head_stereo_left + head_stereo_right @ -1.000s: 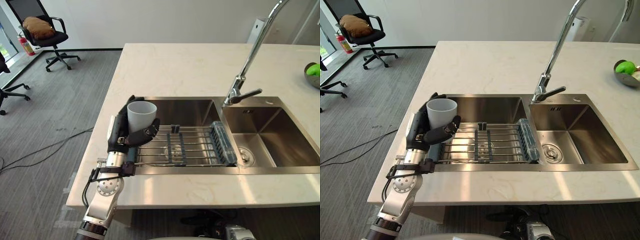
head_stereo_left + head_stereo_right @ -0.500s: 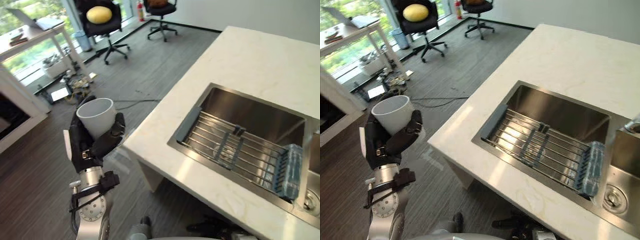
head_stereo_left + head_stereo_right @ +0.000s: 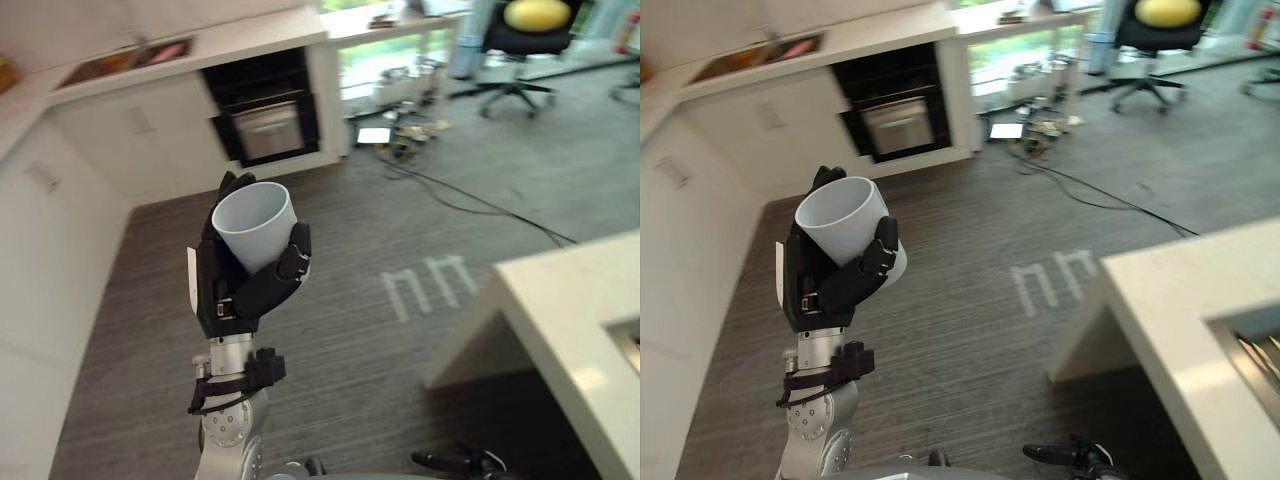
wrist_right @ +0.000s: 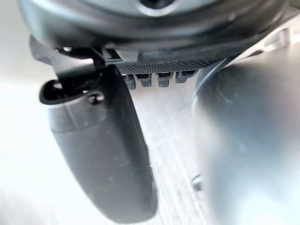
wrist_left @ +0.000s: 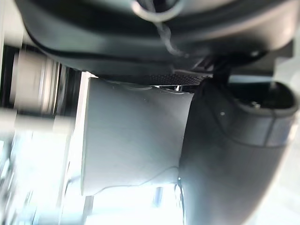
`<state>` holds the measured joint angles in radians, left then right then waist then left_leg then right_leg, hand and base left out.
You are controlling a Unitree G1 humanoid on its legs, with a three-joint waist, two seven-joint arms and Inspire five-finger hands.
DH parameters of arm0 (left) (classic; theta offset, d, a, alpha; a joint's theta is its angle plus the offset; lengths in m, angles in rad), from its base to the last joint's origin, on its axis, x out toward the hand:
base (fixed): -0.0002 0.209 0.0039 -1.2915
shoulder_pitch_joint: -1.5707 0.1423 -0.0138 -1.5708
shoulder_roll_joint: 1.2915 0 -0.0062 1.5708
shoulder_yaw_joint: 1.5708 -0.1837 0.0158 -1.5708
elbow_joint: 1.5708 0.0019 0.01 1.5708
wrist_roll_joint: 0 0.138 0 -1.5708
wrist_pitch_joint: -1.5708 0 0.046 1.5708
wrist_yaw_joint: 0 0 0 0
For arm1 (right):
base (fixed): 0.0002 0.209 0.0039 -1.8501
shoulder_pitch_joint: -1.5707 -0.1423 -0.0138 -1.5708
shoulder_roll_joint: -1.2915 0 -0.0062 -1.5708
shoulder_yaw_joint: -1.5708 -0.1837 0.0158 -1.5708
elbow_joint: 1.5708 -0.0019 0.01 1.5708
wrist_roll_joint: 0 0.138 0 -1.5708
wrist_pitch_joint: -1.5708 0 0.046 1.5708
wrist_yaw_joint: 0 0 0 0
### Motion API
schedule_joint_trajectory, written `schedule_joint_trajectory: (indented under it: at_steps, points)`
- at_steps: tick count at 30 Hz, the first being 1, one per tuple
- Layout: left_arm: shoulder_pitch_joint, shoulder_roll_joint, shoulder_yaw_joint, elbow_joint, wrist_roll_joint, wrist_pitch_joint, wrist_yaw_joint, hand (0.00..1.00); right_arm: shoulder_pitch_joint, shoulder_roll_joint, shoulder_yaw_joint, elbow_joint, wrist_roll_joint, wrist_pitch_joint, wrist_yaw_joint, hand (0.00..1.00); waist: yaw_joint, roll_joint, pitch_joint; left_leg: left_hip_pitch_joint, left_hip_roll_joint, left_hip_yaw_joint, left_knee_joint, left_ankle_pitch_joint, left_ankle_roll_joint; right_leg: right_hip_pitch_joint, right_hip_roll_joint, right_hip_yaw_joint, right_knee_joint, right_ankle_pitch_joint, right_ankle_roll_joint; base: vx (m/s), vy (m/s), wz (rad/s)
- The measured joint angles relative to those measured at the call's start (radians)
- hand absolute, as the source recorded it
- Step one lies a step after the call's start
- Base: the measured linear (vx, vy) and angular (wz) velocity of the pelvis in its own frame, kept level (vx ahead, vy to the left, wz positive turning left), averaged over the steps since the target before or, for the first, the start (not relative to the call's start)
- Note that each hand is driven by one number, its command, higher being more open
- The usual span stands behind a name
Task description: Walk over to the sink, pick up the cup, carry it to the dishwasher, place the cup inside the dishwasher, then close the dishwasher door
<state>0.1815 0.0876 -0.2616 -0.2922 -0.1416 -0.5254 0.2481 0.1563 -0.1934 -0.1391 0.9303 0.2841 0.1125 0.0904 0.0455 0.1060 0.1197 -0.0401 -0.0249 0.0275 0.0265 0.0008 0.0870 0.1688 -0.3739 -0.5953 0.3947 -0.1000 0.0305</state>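
Observation:
A white cup (image 3: 257, 225) stands upright in my left hand (image 3: 235, 295), mouth up, held at chest height over the dark wood floor. The fingers wrap its back and the thumb crosses its front. In the left wrist view the cup's wall (image 5: 131, 136) lies against the palm with the thumb (image 5: 225, 159) pressed beside it. In the right wrist view my right hand (image 4: 101, 140) hangs over the floor with relaxed fingers and nothing in it.
A black built-in appliance (image 3: 268, 118) sits in the white cabinet run ahead. More white cabinets (image 3: 50, 200) line the left side. The island counter's corner (image 3: 570, 310) juts in at the right. An office chair (image 3: 530, 40) and floor cables (image 3: 470, 200) lie beyond.
The whole view has swung left, away from the sink and toward the cabinets. The cup stays held in my left hand, upright as before.

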Motion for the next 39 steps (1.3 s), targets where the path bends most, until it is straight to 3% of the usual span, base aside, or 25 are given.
schedule_joint_trajectory:
  at_steps: [1,2,5,8,10,11,12,15,16,17,21,24,27,31,35,39]
  points:
    - [-0.012,0.019,0.0,0.042,-0.012,-0.006,0.019,0.0,-0.016,0.02,0.014,-0.002,0.011,0.001,-0.008,1.0,0.012,-0.008,-0.001,0.004,-0.01,-0.08,-0.024,0.03,-0.005,-0.025,0.099,0.111,-0.047,-0.07,0.026,0.14,-0.041,2.61]
    - [-0.011,0.037,-0.001,0.084,-0.027,-0.006,0.039,0.0,-0.033,0.038,0.051,-0.012,0.035,0.0,-0.015,1.0,0.023,-0.017,-0.005,0.01,-0.018,-0.125,-0.029,0.042,-0.001,-0.048,0.172,0.185,-0.127,-0.102,0.06,0.17,-0.042,1.89]
    - [-0.01,0.048,-0.01,0.183,-0.024,0.006,0.08,0.0,-0.106,0.063,0.12,-0.019,0.047,0.006,-0.003,1.0,0.026,-0.018,-0.006,0.031,-0.022,-0.192,-0.028,0.039,-0.026,-0.132,0.258,0.346,-0.25,-0.099,0.063,0.2,-0.027,1.06]
    - [-0.009,0.051,-0.044,0.214,0.01,0.017,0.112,0.0,-0.137,0.08,0.13,-0.023,0.044,0.02,0.012,1.0,0.025,-0.02,-0.007,0.053,-0.02,-0.24,-0.022,0.015,-0.062,-0.198,0.276,0.471,-0.291,-0.056,0.049,0.17,-0.068,0.75]
    - [-0.01,0.056,-0.054,0.206,0.026,0.017,0.116,0.0,-0.13,0.083,0.163,-0.02,0.045,0.036,0.018,1.0,0.021,-0.046,-0.005,0.058,-0.042,-0.277,0.005,-0.01,-0.099,-0.196,0.271,0.539,-0.304,0.03,0.044,0.14,-0.132,1.14]
    - [-0.014,0.063,-0.059,0.192,0.034,0.018,0.105,0.0,-0.112,0.089,0.187,-0.015,0.046,0.049,0.017,1.0,0.01,-0.07,-0.004,0.055,-0.051,-0.274,0.052,-0.075,-0.078,-0.147,0.252,0.508,-0.307,0.061,0.057,0.12,-0.176,1.22]
    - [-0.002,0.046,-0.056,0.174,0.043,0.018,0.102,0.0,-0.107,0.081,0.198,-0.009,0.046,0.067,0.017,1.0,0.034,-0.062,-0.009,0.024,-0.029,-0.26,0.116,-0.106,-0.107,-0.131,0.275,0.485,-0.317,0.06,0.05,0.1,-0.174,1.07]
    - [0.002,0.05,-0.036,0.117,0.041,0.02,0.103,0.0,-0.11,0.075,0.233,-0.009,0.035,0.084,0.027,1.0,0.055,-0.061,-0.011,-0.006,0.011,-0.254,0.146,-0.132,-0.107,-0.118,0.315,0.441,-0.333,0.052,0.029,0.04,-0.166,0.38]
    - [0.007,0.048,-0.022,0.097,0.04,0.022,0.103,0.0,-0.114,0.067,0.244,-0.011,0.025,0.093,0.037,1.0,0.059,-0.061,-0.011,-0.007,0.018,-0.262,0.139,-0.13,-0.109,-0.117,0.324,0.434,-0.336,0.052,0.028,0.04,-0.14,0.24]
    - [0.039,0.044,0.026,0.027,0.003,0.049,0.095,0.0,-0.109,0.077,0.341,-0.016,-0.002,0.138,0.039,1.0,0.021,-0.075,-0.077,0.058,0.029,-0.204,-0.088,0.014,-0.109,-0.1,0.302,0.457,-0.365,0.06,0.03,0.01,-0.031,0.06]
    - [0.039,0.039,0.028,0.027,0.002,0.049,0.096,0.0,-0.104,0.076,0.334,-0.016,-0.002,0.139,0.039,1.0,0.02,-0.072,-0.074,0.066,0.031,-0.18,-0.086,0.014,-0.11,-0.105,0.304,0.474,-0.365,0.061,0.028,0.0,0.001,-0.13]
    - [0.025,0.014,0.061,0.027,-0.036,0.049,0.079,0.0,-0.097,0.077,0.276,-0.035,0.0,0.128,0.05,1.0,0.002,-0.052,-0.063,0.046,0.037,-0.119,-0.055,-0.014,-0.109,-0.131,0.31,0.545,-0.373,0.077,0.024,-0.05,0.011,-0.62]
    - [-0.003,0.008,0.069,0.028,-0.098,0.049,-0.01,0.0,-0.082,0.084,0.217,-0.067,0.006,0.113,0.077,1.0,-0.043,-0.049,-0.061,0.053,0.047,-0.076,-0.055,-0.029,-0.099,-0.132,0.316,0.574,-0.383,0.081,0.021,-0.03,-0.005,-0.38]
    - [-0.025,-0.014,0.077,0.029,-0.162,0.048,-0.167,0.0,-0.019,0.076,0.085,-0.096,0.008,0.079,0.125,1.0,-0.075,-0.048,-0.063,0.079,0.057,-0.019,-0.027,-0.068,-0.098,-0.101,0.319,0.594,-0.4,0.081,0.022,0.05,0.005,-0.25]
    - [-0.048,0.005,0.098,0.072,-0.205,0.038,-0.276,0.0,0.009,0.071,0.01,-0.092,0.041,0.057,0.136,1.0,-0.097,-0.046,-0.078,0.086,0.044,-0.011,-0.052,-0.002,-0.117,-0.093,0.305,0.56,-0.384,0.07,0.026,0.05,0.007,0.22]
    - [-0.022,0.058,0.103,0.076,-0.222,0.037,-0.295,0.0,0.008,0.067,0.008,-0.055,0.039,0.059,0.142,1.0,-0.065,-0.048,-0.079,0.126,0.046,-0.018,-0.066,0.012,-0.115,-0.051,0.305,0.507,-0.35,0.038,0.016,0.0,-0.032,0.48]
